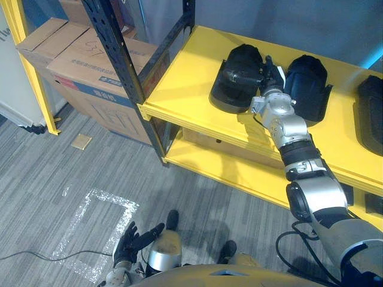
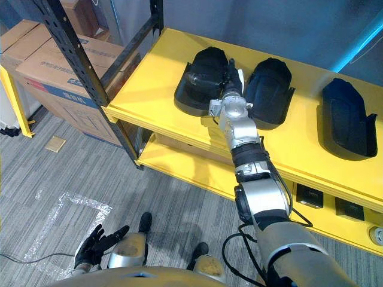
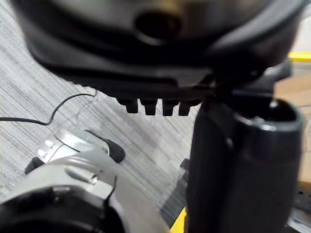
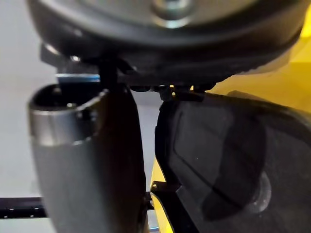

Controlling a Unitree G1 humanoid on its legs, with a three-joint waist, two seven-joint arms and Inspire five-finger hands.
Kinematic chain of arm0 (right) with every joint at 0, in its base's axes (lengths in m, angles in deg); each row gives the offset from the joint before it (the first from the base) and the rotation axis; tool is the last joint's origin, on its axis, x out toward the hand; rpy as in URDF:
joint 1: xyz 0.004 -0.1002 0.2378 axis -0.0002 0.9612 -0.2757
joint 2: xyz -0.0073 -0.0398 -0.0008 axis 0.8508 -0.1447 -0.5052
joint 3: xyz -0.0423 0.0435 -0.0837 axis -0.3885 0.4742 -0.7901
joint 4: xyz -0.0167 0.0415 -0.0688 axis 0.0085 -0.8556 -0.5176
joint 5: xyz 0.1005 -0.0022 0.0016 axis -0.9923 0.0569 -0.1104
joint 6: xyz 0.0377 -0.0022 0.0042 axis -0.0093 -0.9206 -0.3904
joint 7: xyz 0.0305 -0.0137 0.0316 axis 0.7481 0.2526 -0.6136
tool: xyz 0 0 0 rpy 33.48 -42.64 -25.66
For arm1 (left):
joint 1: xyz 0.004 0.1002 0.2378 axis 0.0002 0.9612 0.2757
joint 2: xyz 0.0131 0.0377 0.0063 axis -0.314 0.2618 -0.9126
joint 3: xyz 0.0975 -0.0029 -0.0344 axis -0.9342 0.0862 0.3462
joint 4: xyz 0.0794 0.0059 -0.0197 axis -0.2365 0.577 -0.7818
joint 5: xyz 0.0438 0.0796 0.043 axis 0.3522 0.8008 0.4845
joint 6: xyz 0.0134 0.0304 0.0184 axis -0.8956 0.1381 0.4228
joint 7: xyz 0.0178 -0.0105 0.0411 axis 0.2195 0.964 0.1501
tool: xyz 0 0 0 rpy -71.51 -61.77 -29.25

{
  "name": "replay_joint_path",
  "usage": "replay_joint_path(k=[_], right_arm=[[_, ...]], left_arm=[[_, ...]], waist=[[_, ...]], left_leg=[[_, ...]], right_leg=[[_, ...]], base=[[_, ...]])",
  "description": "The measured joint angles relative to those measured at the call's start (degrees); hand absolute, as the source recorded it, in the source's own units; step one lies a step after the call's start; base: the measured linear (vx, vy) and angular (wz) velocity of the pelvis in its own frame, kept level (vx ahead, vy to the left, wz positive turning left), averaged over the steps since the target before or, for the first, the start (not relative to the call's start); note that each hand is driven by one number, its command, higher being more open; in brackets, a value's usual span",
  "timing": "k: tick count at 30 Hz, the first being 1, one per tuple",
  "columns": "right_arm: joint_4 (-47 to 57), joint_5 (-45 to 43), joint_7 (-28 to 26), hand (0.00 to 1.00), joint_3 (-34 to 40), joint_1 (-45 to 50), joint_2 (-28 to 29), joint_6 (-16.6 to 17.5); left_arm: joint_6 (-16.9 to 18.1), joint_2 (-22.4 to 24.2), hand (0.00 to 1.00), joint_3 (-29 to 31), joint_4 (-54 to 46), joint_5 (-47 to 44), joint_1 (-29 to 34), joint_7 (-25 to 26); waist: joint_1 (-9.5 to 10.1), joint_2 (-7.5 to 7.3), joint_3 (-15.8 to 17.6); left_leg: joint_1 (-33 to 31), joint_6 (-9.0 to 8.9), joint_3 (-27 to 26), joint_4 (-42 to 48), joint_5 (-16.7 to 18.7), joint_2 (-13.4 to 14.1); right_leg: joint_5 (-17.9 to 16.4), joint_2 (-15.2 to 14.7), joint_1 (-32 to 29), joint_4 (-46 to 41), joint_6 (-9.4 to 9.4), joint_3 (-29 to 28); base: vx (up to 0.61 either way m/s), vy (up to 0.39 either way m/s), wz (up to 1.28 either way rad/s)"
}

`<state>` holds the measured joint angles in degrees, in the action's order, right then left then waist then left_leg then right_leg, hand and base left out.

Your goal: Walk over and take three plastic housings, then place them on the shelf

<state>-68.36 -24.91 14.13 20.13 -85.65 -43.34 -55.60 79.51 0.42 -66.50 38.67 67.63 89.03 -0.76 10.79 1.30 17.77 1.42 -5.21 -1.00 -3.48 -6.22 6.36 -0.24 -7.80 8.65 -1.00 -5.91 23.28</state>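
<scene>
A: What is seen as the biggest thing?

B: A yellow shelf (image 2: 149, 89) on dark uprights is seen across the upper right of the head views, with a lower board (image 2: 176, 162) beneath it. Grey carpet (image 1: 197, 203) is spread over the lower left, and cardboard boxes (image 1: 84, 60) are stacked at the upper left, behind the upright.

A: And where are the plastic housings found?

B: All three are laid on the top board, in a row across the frame. The left housing (image 2: 192, 100) and the middle housing (image 2: 269, 89) are set just beside each other, and the right housing (image 2: 344, 119) is set apart, toward the right edge.

A: How are the hands placed?

B: The right hand (image 2: 231, 72) is reached up from the lower right and is rested at the right edge of the left housing, between it and the middle one. Dark fingers are laid over the top of that housing. In the right wrist view the thumb (image 4: 87, 160) is seen beside the housing (image 4: 228, 155) with a gap between them. The housing is not clamped.

A: And the other one?

B: The left hand (image 1: 127, 240) is hung low at the bottom left of the frame, over the carpet, with its fingers spread loosely and nothing held.

A: Anything smaller?

B: A square of pale tape (image 1: 114, 197) is marked on the carpet at the lower left, and a small tan tile (image 1: 81, 142) is laid near the boxes
</scene>
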Motion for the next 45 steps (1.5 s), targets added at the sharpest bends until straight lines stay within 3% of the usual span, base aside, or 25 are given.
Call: replay_joint_path(k=[16, 20, 24, 25, 26, 29, 32, 35, 40, 45], right_arm=[[0.01, -0.52, 1.00, 1.00, -2.16, -1.11, 0.00, -0.04], [0.48, -0.49, 2.59, 1.00, -2.13, -1.09, 0.00, 2.55], [10.98, 2.23, 3.55, 1.00, -2.07, 1.42, 0.00, 5.08], [19.58, 4.68, 3.42, 1.00, -2.34, 4.55, 0.00, 7.31], [25.88, 6.06, 1.85, 1.00, -2.78, 6.91, 0.00, 9.41], [38.41, 7.20, -3.77, 1.00, -5.37, 11.98, -0.56, 11.45], [46.37, 6.38, -13.68, 1.00, -9.95, 18.91, -3.36, 11.11], [47.90, 2.18, -23.65, 1.00, -14.54, 24.80, -6.47, 8.66], [48.05, -0.60, -35.80, 1.00, -17.48, 32.94, -11.83, 3.77], [48.05, -4.57, -37.27, 1.00, -16.50, 34.83, -14.29, 5.40]], left_arm=[[-0.06, -0.11, 1.00, 0.00, -0.50, 0.05, -0.12, 0.35], [-0.03, -0.10, 1.00, 0.56, -0.49, 0.26, -0.11, 0.31], [-0.03, -0.07, 1.00, 1.12, -0.21, 0.29, -0.12, 0.25], [-0.02, 0.02, 1.00, 1.67, 0.08, 0.31, -0.10, 0.19], [0.13, 0.02, 1.00, 2.27, 0.58, 0.40, -0.07, 0.16], [0.14, -0.14, 1.00, 4.34, 2.39, 0.63, 0.12, 0.14], [0.24, -0.58, 1.00, 6.39, 4.45, 1.80, 0.24, 0.14], [0.49, -1.60, 1.00, 6.56, 5.19, 2.74, 0.14, -0.07], [0.47, -1.60, 1.00, 6.86, 6.18, 2.45, -0.02, 0.66], [0.47, -1.75, 1.00, 6.98, 7.20, 4.74, 0.28, 2.10]], waist=[[0.25, -0.92, 0.53], [0.09, -0.96, 0.53], [-0.09, -1.16, 0.47], [-0.15, -1.46, 0.38], [-0.79, -1.91, 0.12], [-3.28, -3.39, -0.76], [-5.00, -5.33, -2.44], [-6.39, -7.04, -3.59], [-6.44, -7.45, -4.85], [-6.89, -7.19, -6.47]], left_leg=[[-0.01, -0.14, 0.00, -0.06, -0.09, 0.21], [0.16, -0.29, -0.10, -0.87, -0.25, 0.31], [0.45, -0.31, -0.92, -1.22, -0.28, 0.36], [1.01, -0.38, -1.66, -1.23, -0.26, 0.42], [1.24, -0.39, -2.17, -1.24, -0.19, 0.46], [1.97, -0.45, -3.69, -1.27, 0.19, 0.65], [3.17, -0.72, -5.65, -1.32, 1.14, 1.10], [3.46, -0.86, -6.64, -1.39, 1.30, 1.36], [3.05, -0.85, -7.06, -1.45, 1.46, 1.13], [2.55, -0.80, -7.13, -1.57, 1.48, 1.18]], right_leg=[[-0.11, 0.10, 0.16, 0.05, 0.19, 0.09], [-0.10, 0.32, -0.11, 0.08, 0.18, 0.01], [-0.07, 0.75, -0.51, 0.20, 0.19, -0.85], [-0.07, 0.77, -0.42, 0.27, 0.19, -1.70], [-0.08, 0.80, -0.41, 0.39, 0.19, -2.19], [-0.07, 0.89, -0.44, 0.61, 0.19, -3.47], [-0.10, 1.00, -0.52, 0.64, 0.24, -5.60], [-0.11, 1.09, -0.78, 0.56, 0.25, -6.42], [0.01, 1.07, -1.77, 0.07, 0.10, -7.03], [0.02, 1.06, -2.55, -0.01, 0.09, -7.48]], base=[[0.00, 0.000, 0.00], [0.00, 0.000, 0.00], [0.01, -0.002, -0.12], [0.04, -0.011, -0.25], [0.04, -0.013, -0.26], [0.03, -0.013, -0.27], [0.01, -0.003, -0.37], [-0.02, 0.001, -0.14], [-0.01, 0.003, -0.04], [0.00, -0.002, -0.03]])
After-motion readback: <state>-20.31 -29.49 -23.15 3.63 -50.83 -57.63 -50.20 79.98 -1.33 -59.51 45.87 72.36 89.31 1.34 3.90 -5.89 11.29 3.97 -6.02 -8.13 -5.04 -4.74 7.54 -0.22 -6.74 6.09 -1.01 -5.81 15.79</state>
